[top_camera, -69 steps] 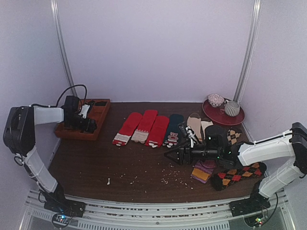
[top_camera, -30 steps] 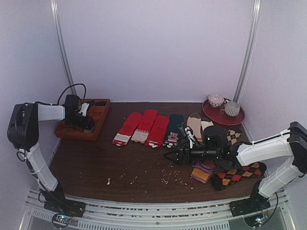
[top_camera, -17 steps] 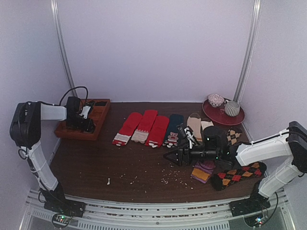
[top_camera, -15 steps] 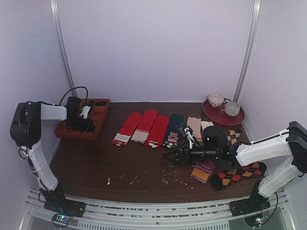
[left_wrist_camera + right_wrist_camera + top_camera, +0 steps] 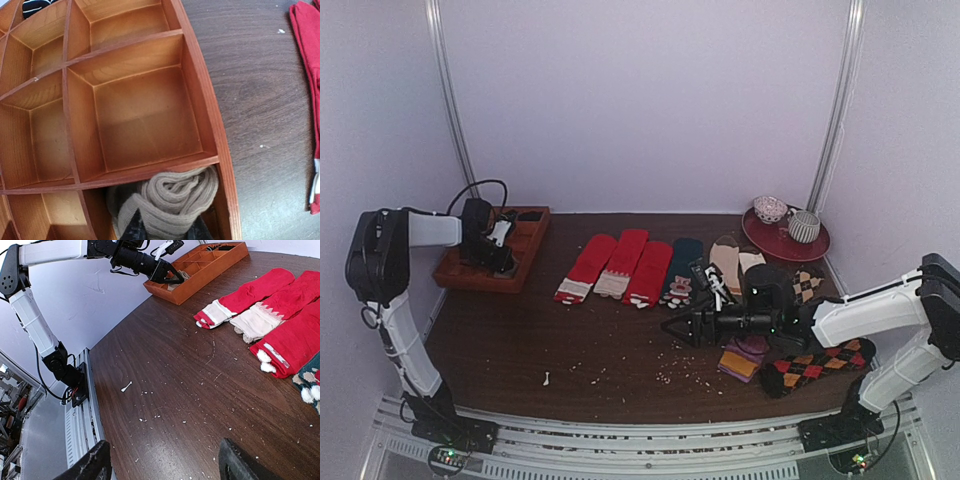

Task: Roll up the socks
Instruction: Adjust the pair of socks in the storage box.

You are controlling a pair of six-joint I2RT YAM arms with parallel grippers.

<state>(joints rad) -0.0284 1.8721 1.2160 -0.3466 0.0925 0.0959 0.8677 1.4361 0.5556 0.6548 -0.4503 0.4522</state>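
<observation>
1. At the near edge of the worktop [image 5: 520, 340]: two arms, one left arm [image 5: 395, 330] and one right arm [image 5: 880, 305].
2. At the far left corner: one wooden tray [image 5: 470, 280], split into open compartments.
3. In a tray compartment hard against the wall that faces the red socks [image 5: 622, 262]: one rolled bundle of tan socks [image 5: 172, 200].
4. Down in that same compartment: the left claw [image 5: 165, 232], pinching the tan socks, with one dark finger [image 5: 132, 227] pressed to each side of the bundle.
5. Over the middle of the worktop, right of centre: the right claw [image 5: 167, 465], spread wide, gripping nothing, pointing toward the left edge.
6. Along the far middle: three red socks, laid flat side by side, pale cuffs toward the near edge.
7. Just right of those: one dark green patterned sock [image 5: 682, 270], then two beige socks [image 5: 725, 255], partly hidden by the right arm.
8. Toward the near right corner, beside the right arm: one argyle sock [image 5: 817, 365] in red, orange and black, and one folded purple-and-orange sock [image 5: 745, 357].
9. At the far right corner: one dark red plate [image 5: 775, 242] carrying two cups [image 5: 769, 208].
10. Across the near half: pale crumbs [image 5: 690, 375], too many and too small to count.
</observation>
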